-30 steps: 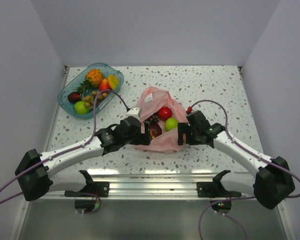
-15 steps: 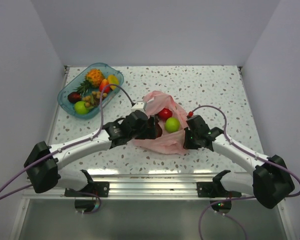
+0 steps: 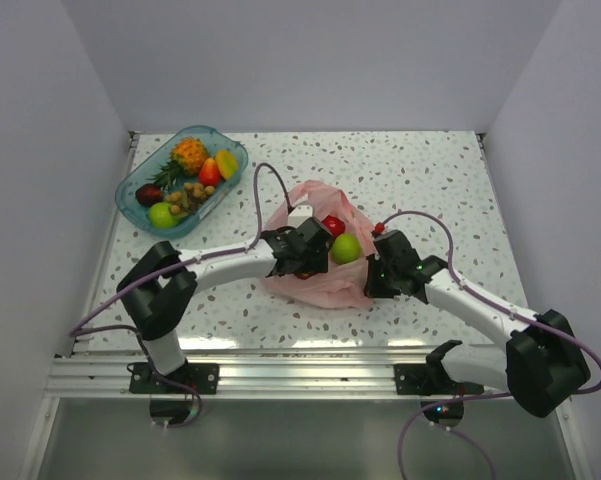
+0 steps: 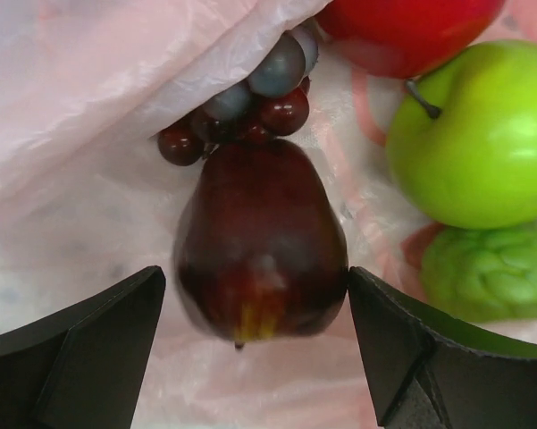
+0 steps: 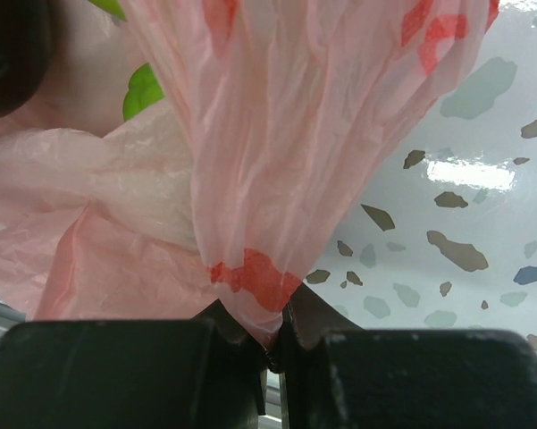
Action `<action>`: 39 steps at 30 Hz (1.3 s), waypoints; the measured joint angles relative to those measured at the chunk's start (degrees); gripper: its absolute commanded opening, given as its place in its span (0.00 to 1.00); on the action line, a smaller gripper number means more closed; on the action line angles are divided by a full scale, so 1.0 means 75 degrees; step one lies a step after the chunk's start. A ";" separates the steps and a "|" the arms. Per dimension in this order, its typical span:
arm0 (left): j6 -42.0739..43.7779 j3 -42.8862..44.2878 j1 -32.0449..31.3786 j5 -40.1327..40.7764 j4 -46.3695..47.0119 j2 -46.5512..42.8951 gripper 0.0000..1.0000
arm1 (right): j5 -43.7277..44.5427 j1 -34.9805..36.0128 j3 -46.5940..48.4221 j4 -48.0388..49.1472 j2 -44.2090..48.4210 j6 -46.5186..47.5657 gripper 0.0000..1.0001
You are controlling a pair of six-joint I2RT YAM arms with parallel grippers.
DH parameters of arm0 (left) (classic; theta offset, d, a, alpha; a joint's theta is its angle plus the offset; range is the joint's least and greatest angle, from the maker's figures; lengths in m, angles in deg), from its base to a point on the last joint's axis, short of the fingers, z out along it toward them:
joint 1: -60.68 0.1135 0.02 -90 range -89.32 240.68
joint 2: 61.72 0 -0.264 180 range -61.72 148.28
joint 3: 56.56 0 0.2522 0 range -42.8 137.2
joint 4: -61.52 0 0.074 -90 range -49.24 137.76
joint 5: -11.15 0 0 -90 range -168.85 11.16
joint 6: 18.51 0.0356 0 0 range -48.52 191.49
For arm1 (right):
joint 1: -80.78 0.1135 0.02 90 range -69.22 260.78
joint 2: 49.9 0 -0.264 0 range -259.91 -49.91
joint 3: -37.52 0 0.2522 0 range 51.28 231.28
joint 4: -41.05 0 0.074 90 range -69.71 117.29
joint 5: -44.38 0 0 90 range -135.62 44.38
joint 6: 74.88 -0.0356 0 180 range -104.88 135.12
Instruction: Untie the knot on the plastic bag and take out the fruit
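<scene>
Right tool clamped on pinch of bag edge, film drawn taut above tabletop. Left tool spread wide inside bag mouth, dark red fruit bracketed, not yet gripped. Grapes, green apple and red fruit lie just behind. Knot not visible; bag judged already opened. Risks:
- film caught along with fruit if left tool is closed low, bag then dragged out too
- smooth tapered fruit squeezed out of grip
- thin film torn or slipped from right tool under pull
- apple rolled out across tabletop
</scene>
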 measured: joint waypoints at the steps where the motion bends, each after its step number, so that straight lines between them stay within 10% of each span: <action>1: 0.0003 0.0079 0.0000 0.0026 -0.0015 0.0198 0.89 | -0.0041 0.0000 -0.0015 0.0026 0.0003 0.0015 0.07; 7: 0.0125 0.0469 0.0000 -0.0064 0.0050 0.1029 0.79 | -0.0172 0.0000 -0.0096 0.0184 0.0000 0.0105 0.07; 13: 0.0309 0.0662 -0.0003 -0.0076 0.0041 0.1157 0.42 | -0.0286 -0.0029 -0.0096 0.0271 -0.0020 0.0154 0.07; 27: 0.0871 0.2192 0.0268 -0.0458 -0.1186 -0.0659 0.38 | -0.0428 -0.0029 -0.0096 0.0373 -0.0227 0.0175 0.06; 39: 0.1577 0.2722 0.4503 -0.1212 -0.1215 -0.1702 0.44 | -0.0425 -0.0029 -0.0102 0.0370 0.0000 0.0175 0.06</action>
